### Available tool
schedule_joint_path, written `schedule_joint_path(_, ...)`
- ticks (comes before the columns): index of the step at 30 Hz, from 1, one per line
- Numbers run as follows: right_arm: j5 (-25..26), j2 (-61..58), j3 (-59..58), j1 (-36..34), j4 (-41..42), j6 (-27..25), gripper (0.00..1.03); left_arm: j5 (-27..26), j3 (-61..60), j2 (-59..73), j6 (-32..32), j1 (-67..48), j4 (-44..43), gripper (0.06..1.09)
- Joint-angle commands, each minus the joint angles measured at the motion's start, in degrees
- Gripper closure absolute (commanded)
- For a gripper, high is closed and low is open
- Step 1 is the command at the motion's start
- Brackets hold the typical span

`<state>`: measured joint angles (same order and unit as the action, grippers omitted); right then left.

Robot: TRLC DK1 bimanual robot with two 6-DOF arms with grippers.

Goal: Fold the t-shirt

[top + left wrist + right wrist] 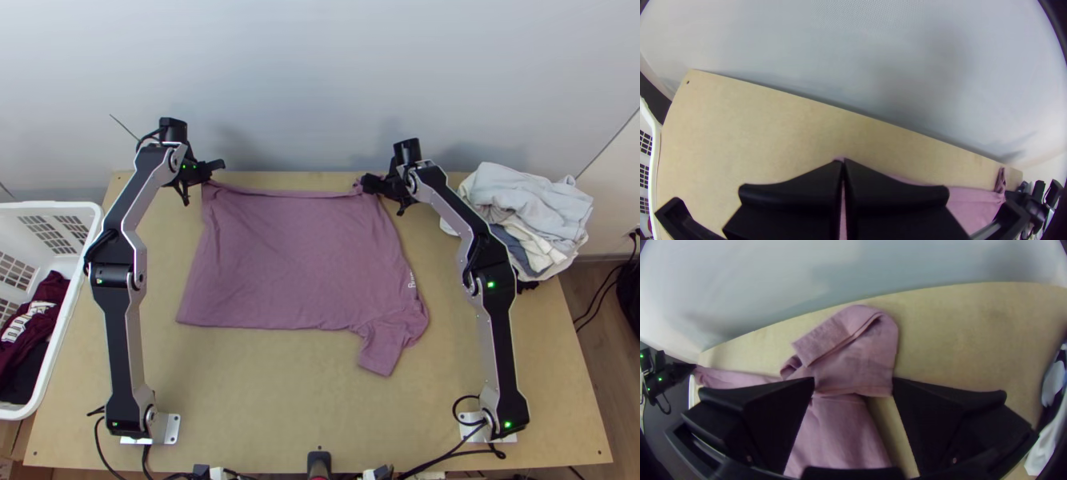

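The mauve t-shirt (296, 256) lies spread on the table, one sleeve (388, 340) pointing toward the near edge. At its far left corner is my left gripper (214, 168); in the left wrist view, the left gripper (843, 166) is shut on the shirt's edge, with fabric (962, 202) running off to one side. My right gripper (372, 184) is at the far right corner. In the right wrist view, the right gripper (853, 386) stands open, its fingers either side of the bunched, folded-over sleeve (853, 351).
A white basket (88, 240) holding dark clothes stands left of the table (264, 400). A pile of light and dark clothes (528, 212) sits at the far right. A pale wall (304, 80) rises behind the table's far edge.
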<state>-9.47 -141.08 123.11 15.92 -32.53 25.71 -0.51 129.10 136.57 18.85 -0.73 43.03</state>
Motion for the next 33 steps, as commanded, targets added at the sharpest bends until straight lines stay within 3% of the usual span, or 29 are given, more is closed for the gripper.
schedule_joint_path(1, -0.02, -1.75, 2.84, -0.28, -0.07, -0.40, 0.54, -0.01, 0.01, 0.01, -0.13, 0.20, 0.57, 1.04)
schedule_joint_path(5, -0.02, -1.75, 4.33, -0.37, 0.10, -1.81, 1.00, -0.01, 0.01, -0.17, -0.13, 0.12, 0.66, 1.04)
schedule_joint_path(18, 3.76, 3.97, 6.44, 0.86, 9.95, -2.60, 1.00, -0.10, 0.01, -2.45, 0.31, -0.06, 1.27, 1.04)
schedule_joint_path(25, 7.98, 6.78, 6.27, 2.09, 11.97, -5.50, 1.00, -0.01, -0.34, -3.68, 0.40, 0.47, 2.24, 1.04)
schedule_joint_path(33, 8.51, 6.52, 4.95, 1.66, 12.41, -6.64, 1.00, -0.10, -0.34, -4.12, 0.22, 0.64, 2.41, 1.04)
